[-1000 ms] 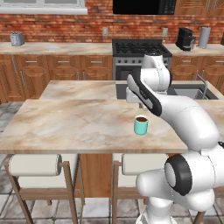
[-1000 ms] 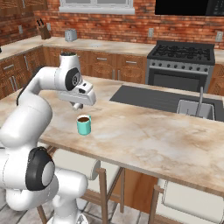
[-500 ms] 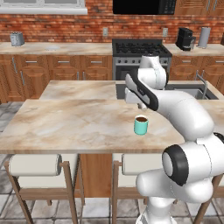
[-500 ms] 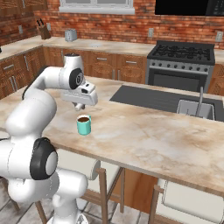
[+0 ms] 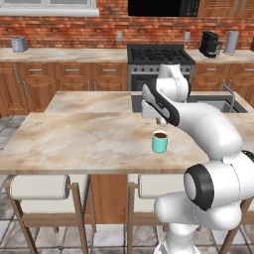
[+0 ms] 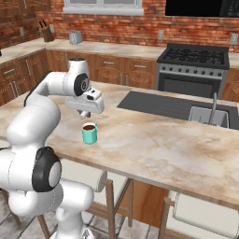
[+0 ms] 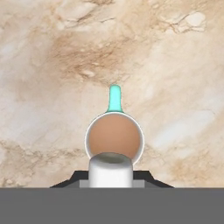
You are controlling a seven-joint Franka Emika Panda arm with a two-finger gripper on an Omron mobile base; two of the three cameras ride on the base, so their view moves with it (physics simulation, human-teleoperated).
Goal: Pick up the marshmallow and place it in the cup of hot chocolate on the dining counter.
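Both base views look forward and down over the arm from behind, one from its left, one from its right, sharing the worktop (image 5: pixel 89 139) and cup (image 5: pixel 159 142). The hand view looks straight down, close above the cup (image 7: pixel 114 141).

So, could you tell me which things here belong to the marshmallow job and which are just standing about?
Job in hand:
- marshmallow, held in the gripper
- cup of hot chocolate, right below it
- dining counter

Just about:
- stove
- sink
- toaster
- coffee machine
- knife block
- stools
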